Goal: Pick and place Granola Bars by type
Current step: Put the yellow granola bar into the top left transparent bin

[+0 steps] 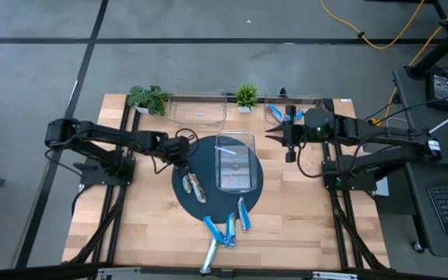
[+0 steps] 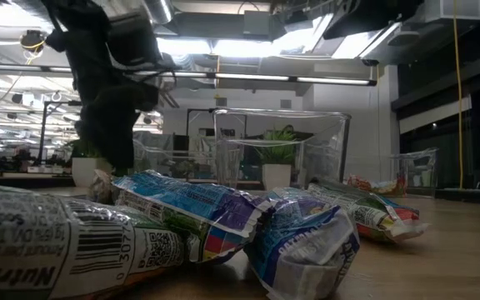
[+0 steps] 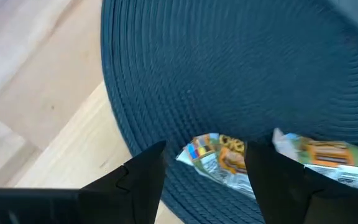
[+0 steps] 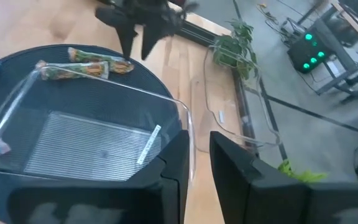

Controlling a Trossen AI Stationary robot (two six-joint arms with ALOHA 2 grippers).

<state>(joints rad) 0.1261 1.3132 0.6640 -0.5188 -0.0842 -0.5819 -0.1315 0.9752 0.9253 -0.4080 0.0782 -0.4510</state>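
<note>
A: How does the left gripper (image 3: pixel 205 177) stand?

B: Its two fingers are spread apart with nothing between them. It hangs over the left part of the dark round mat (image 1: pixel 201 159), just above the two tan granola bars (image 1: pixel 194 187) lying there; in the left wrist view one bar's end shows in the gap between the fingers, but they do not grip it.

A: And the right gripper (image 4: pixel 196 163)?

B: Only a narrow gap shows between its fingers, and nothing is in it. It hovers near the right far side of the table (image 1: pixel 302 210), to the right of the clear bin on the mat (image 1: pixel 235 161), near the right-hand clear bin (image 1: pixel 280 109) with a blue bar inside.

A: Where are the other bars?

B: A cluster of blue bars (image 1: pixel 228 227) lies at the near edge of the mat and on the wood beyond it.

A: Any writing?

B: In the low view the nearest silvery wrapper (image 2: pixel 65 246) shows "Nutrit", a barcode and a QR code; the rest is too small to read.
</note>
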